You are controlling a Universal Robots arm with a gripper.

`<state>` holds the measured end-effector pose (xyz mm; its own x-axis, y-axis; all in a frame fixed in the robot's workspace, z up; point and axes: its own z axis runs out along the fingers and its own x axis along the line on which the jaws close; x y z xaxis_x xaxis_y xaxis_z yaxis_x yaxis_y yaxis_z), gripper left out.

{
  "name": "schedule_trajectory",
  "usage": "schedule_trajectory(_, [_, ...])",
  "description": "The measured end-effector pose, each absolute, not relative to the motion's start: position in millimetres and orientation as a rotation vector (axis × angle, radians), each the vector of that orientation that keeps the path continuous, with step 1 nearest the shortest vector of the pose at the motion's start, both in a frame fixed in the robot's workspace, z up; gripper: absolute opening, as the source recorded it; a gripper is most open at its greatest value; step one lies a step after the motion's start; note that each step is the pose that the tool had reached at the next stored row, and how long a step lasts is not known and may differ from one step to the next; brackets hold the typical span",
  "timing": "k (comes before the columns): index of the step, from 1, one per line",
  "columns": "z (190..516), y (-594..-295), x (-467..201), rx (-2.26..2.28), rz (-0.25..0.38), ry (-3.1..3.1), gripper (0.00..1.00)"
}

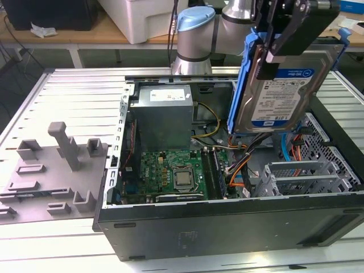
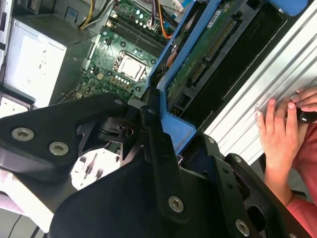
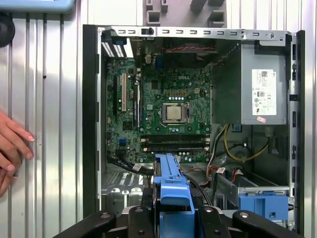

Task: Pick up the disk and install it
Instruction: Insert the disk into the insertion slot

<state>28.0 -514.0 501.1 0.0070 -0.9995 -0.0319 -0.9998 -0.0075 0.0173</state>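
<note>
Gripper (image 1: pixel 273 57) is clamped on the disk (image 1: pixel 290 94), tilted above the open case (image 1: pixel 227 227). I'd square it with the drive cage (image 1: pixel 301 179) and dodge those cables (image 1: pixel 242 165).

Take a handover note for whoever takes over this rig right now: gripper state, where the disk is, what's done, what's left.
Gripper: shut on the disk, which hangs tilted in the air over the open computer case.
Done: disk picked up.
Left: disk not yet installed; it is above the drive cage, not in it.
Caution: a person's hand rests on the table beside the case.
</note>
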Motion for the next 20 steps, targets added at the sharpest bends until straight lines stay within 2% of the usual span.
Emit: schedule_trajectory(20, [501.0, -524.6, 84.4, -2.222, 0.055, 2.206, 0.37])
